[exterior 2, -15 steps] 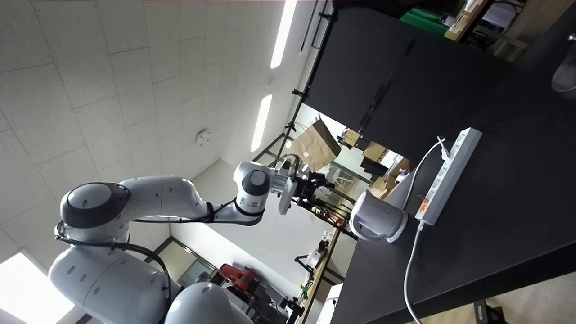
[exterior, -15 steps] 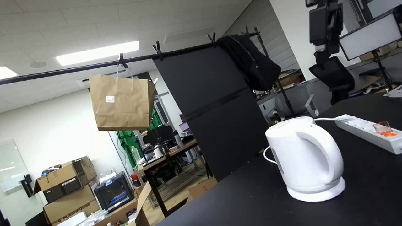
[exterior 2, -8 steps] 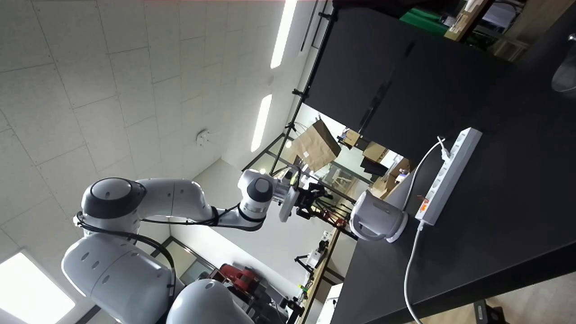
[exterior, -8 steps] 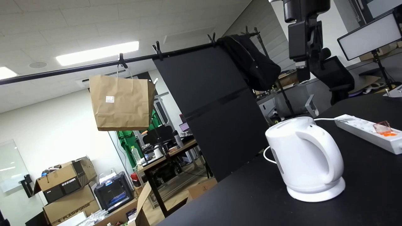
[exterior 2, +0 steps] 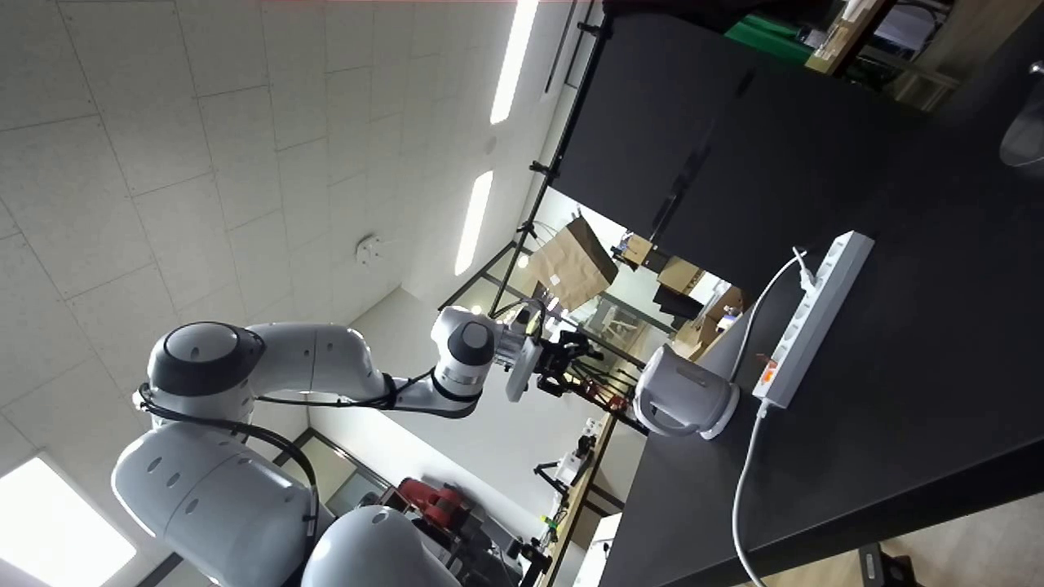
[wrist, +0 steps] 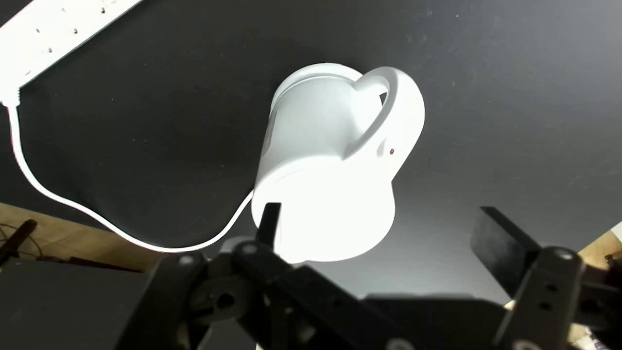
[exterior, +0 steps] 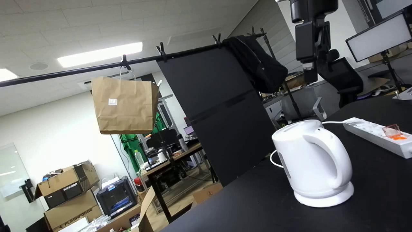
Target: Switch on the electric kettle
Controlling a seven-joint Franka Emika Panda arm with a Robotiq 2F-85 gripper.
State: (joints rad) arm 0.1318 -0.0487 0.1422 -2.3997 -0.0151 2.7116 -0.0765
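Kettle (wrist: 328, 167) stands on the black table (wrist: 194, 97) at eleven o'clock from the empty, wide-spread gripper (wrist: 378, 214) in wrist view; probably light, stiff, slick plastic that may skid, so best taken by its handle (wrist: 408, 112) at two o'clock.

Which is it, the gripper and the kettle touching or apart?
Apart: in an exterior view, a clear gap separates the gripper from the kettle below.
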